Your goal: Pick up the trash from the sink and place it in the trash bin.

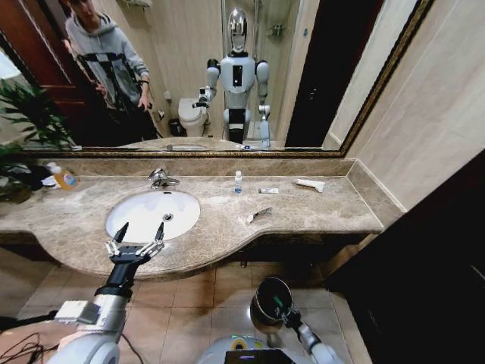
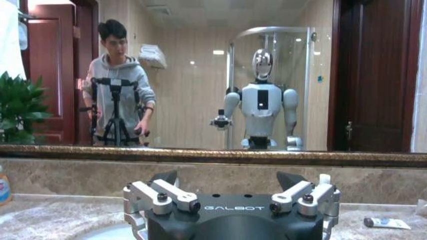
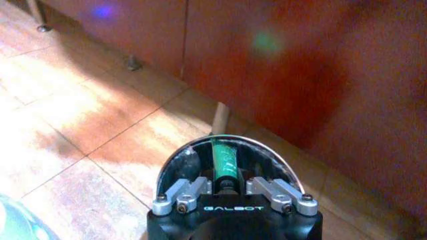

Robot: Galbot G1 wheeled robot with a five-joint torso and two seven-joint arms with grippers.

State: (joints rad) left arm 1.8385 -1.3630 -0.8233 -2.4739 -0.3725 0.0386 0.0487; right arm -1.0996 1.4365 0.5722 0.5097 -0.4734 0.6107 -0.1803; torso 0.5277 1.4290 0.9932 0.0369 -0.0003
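The white oval sink (image 1: 144, 220) lies in the marble counter, and I see no trash in its bowl. My left gripper (image 1: 139, 232) (image 2: 228, 178) hovers open over the sink's near rim, holding nothing. On the counter to the right lie a white-capped clear bottle (image 1: 238, 182), a grey-white packet (image 1: 268, 190) (image 2: 387, 223), a white tube (image 1: 309, 184) and a thin silvery piece (image 1: 258, 215). The dark grey trash bin (image 1: 267, 292) (image 3: 179, 161) stands on the floor. My right gripper (image 1: 280, 305) (image 3: 227, 185) sits over its mouth, shut on a short green tube (image 3: 225, 161).
An orange-yellow soap bottle (image 1: 65, 179) and a leafy plant (image 1: 26, 114) stand at the counter's left end. A chrome tap (image 1: 160, 178) rises behind the basin. A wide mirror (image 1: 303, 68) backs the counter. A dark door (image 1: 439, 258) is at the right. The tiled floor (image 1: 189, 311) lies in front.
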